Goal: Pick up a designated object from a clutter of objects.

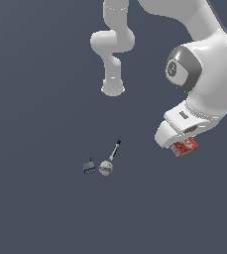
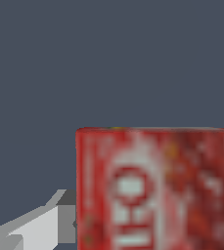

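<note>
A red box (image 2: pixel 157 190) with white lettering fills the wrist view, clamped in the gripper (image 1: pixel 184 145) of a white robot arm (image 1: pixel 204 64); one pale finger (image 2: pixel 30 229) shows beside the box, the other is out of sight. In the exterior view the box hangs under the hand, well apart from the other items, toward that view's right. It appears to be clear of the grey floor (image 1: pixel 35 213), though no shadow confirms how high it hangs.

The pickup looks all but done: the chosen item is gripped and seems lifted clear. What remains is likely only to hold firm and carry it steadily upward without letting it slip.

Farther off lie a whitish ball (image 1: pixel 106 168) with a purple band, a thin dark marker (image 1: pixel 115 150) that seems to touch it, and a small grey-blue piece (image 1: pixel 89 167) just beside the ball. The lettering is too blurred to read, the box is cut off at the frame edge, and the fingers' contact points are hidden.
</note>
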Motion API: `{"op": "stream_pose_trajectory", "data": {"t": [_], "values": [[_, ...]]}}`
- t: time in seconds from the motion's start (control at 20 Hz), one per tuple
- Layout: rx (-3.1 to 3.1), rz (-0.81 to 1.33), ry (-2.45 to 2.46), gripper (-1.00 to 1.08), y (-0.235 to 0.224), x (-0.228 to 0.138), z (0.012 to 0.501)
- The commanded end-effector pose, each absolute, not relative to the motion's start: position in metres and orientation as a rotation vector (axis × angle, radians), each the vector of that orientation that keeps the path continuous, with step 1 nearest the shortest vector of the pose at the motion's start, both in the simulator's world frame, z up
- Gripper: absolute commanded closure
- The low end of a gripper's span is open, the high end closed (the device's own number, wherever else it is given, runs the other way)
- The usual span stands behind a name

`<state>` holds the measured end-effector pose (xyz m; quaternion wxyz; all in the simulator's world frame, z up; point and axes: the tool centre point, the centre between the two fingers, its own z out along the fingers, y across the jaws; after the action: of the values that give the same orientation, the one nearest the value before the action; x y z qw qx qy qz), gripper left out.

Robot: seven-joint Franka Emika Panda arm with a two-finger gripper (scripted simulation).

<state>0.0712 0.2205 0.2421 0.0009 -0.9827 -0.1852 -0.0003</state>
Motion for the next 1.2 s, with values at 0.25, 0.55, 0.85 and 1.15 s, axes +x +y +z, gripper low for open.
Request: {"op": "stream_pose_trajectory", "data": {"t": [0.25, 0.55, 0.85, 1.15], "values": [[-3.086, 0.001, -0.581, 1.08, 0.218, 0.097, 0.301], [-3.086, 0.0, -0.581, 1.08, 0.217, 0.114, 0.335], [-3.087, 0.0, -0.58, 1.08, 0.217, 0.124, 0.355], [-3.087, 0.0, -0.58, 1.08, 0.217, 0.129, 0.364]]}}
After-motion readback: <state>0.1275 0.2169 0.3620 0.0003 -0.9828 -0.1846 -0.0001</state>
